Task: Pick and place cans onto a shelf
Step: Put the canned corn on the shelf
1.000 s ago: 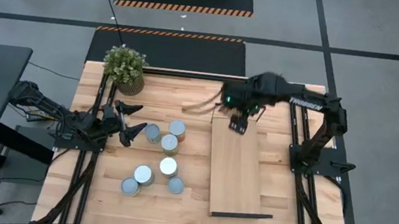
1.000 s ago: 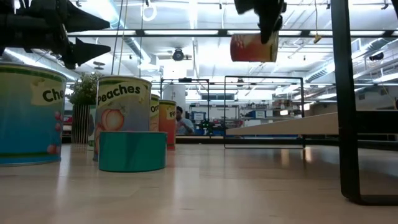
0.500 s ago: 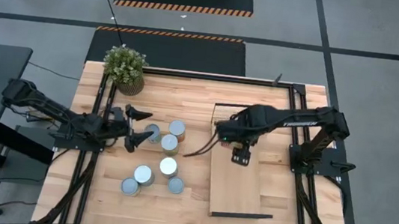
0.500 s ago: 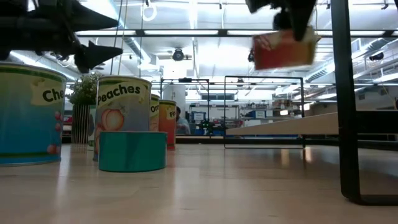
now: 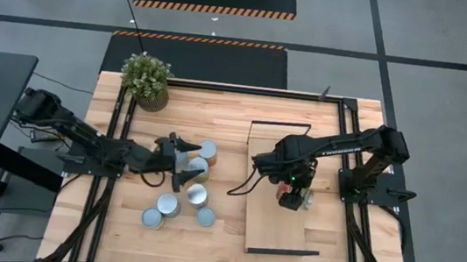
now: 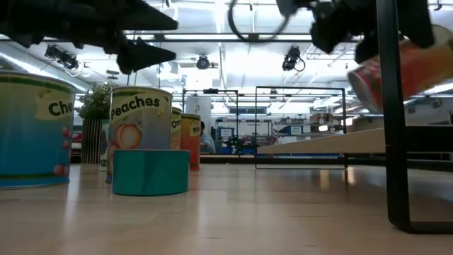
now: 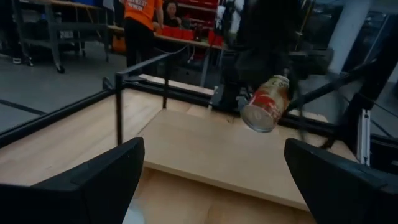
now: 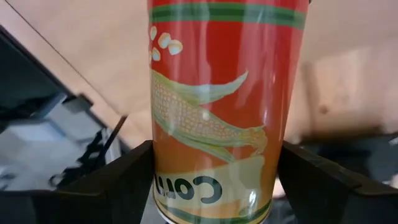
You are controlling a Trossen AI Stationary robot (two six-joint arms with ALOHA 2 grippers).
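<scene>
My right gripper (image 5: 292, 193) is shut on a red-orange corn can (image 8: 217, 112) in the air over the long light-wood shelf (image 5: 269, 219). The can also shows in the left wrist view (image 7: 266, 102) and in the low view (image 6: 407, 67), partly behind the shelf's black frame post (image 6: 393, 106). My left gripper (image 5: 186, 162) is open and empty, above the group of several silver-topped cans (image 5: 197, 196) standing on the tabletop. In the low view a "Peaches" can (image 6: 141, 124) and a low teal can (image 6: 150, 171) stand near. My right gripper pinches the corn can's curved side wall (image 8: 163, 186) between its two fingers (image 8: 118, 186), one on each side. The fingers come slanting down from above and lie across the can. The can is lifted clear of the shelf and tilted, one round end (image 7: 256, 118) turned downward.
A potted green plant (image 5: 145, 79) stands at the table's far left corner. Black frame rails (image 5: 115, 126) run along the table's left and right sides. Bare shelf board lies toward the near end (image 5: 279, 238). A person in orange (image 7: 140, 25) stands in the room behind.
My right gripper has carried the corn can from the shelf's far end toward the near edge, and the can has tipped from level to tilted. My left gripper has gone toward the table's right, from beside the cans to above them, staying open.
</scene>
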